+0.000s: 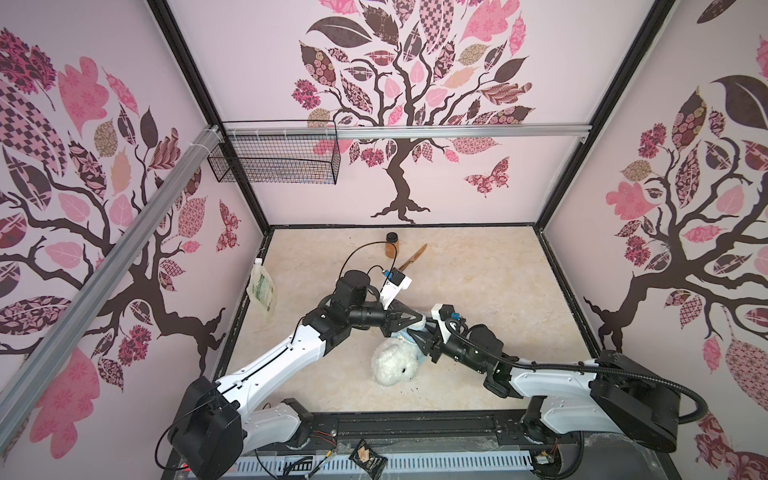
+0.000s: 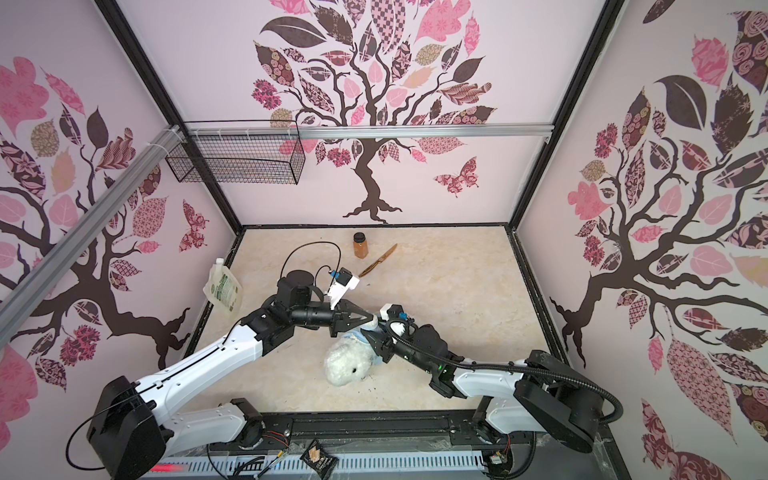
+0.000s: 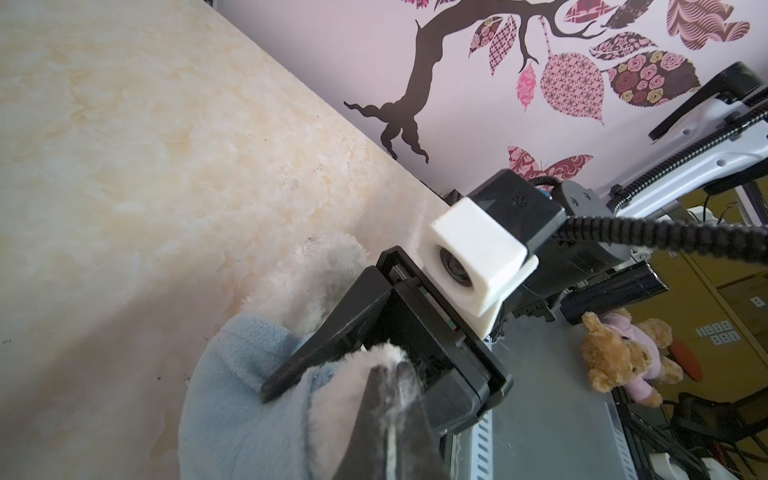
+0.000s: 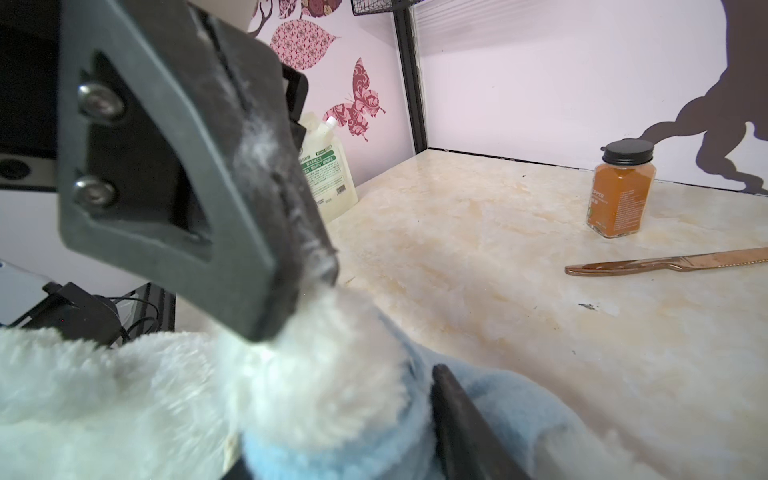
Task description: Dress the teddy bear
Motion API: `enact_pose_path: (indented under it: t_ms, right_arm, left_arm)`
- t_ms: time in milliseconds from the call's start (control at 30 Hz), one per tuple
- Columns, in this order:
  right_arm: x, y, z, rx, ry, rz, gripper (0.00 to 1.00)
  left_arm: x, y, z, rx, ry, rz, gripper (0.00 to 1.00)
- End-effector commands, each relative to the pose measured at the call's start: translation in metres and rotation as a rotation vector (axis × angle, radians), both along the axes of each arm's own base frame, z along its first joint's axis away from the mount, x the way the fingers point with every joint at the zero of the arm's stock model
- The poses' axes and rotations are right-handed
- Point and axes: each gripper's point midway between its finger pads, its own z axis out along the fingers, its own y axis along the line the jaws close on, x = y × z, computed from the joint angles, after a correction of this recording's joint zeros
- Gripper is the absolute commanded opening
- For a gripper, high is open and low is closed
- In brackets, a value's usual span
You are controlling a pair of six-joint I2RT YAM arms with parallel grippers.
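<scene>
- The fluffy white plush teddy bear (image 1: 395, 365) lies on the cream marble-look worktop (image 1: 478, 282) near the front edge, between the 2 arms, with its head toward the front.
- A light blue fleece shirt (image 4: 519, 415) is bunched on its body, and 1 stubby white limb pokes out of a sleeve.
- The left pincer (image 4: 299, 291) is clamped tight on the furry tip of that limb.
- The right pincer (image 1: 417, 338) has its fingers either side of the blue sleeve cuff, partly apart. Can't tell if it's actually gripping.
- A small clear glass jar (image 4: 621, 189) with a black screw lid stands upright near the back wall, with orange powder nearly up to the lid.
- A copper-coloured table knife (image 4: 665, 264) lies just beside the jar.
- A pale spouted pouch (image 1: 262, 286) with a green label leans on the left wall. Its contents don't show.
- A black wire basket (image 1: 274, 160) hangs from the aluminium rail (image 1: 457, 132).
</scene>
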Motion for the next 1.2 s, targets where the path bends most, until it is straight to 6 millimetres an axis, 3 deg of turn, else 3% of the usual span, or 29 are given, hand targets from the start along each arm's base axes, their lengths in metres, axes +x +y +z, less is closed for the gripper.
enact_pose_path:
  t_ms: [0, 133, 233, 467, 633, 800, 1000, 1167]
  right_arm:
    - [-0.01, -0.024, -0.096, -0.25, 0.227, -0.045, 0.48]
    - [-0.013, -0.026, -0.104, -0.272, 0.252, -0.039, 0.51]
    - [-0.014, -0.025, -0.101, -0.275, 0.247, -0.029, 0.56]
    - [-0.016, -0.013, -0.04, -0.213, 0.12, 0.037, 0.68]
    - [-0.02, -0.013, -0.002, -0.19, 0.043, 0.063, 0.74]
    - [-0.017, -0.027, 0.016, -0.195, -0.001, 0.022, 0.76]
    - [0.0, -0.053, 0.018, -0.164, 0.022, -0.079, 0.78]
    - [0.013, -0.06, 0.012, -0.172, 0.05, -0.134, 0.78]
  left_arm:
    - [-0.016, 0.001, 0.091, -0.269, -0.218, -0.084, 0.0]
    - [-0.012, 0.001, 0.085, -0.27, -0.208, -0.066, 0.0]
    - [-0.006, 0.0, 0.069, -0.242, -0.189, -0.043, 0.0]
    - [0.011, 0.003, 0.004, -0.072, -0.138, 0.034, 0.0]
    - [0.017, 0.001, -0.019, -0.036, -0.09, 0.054, 0.0]
    - [0.026, 0.001, -0.035, 0.004, -0.054, 0.09, 0.01]
    - [0.055, 0.017, -0.057, 0.155, -0.07, 0.263, 0.14]
    - [0.094, 0.054, -0.061, 0.27, -0.122, 0.547, 0.31]
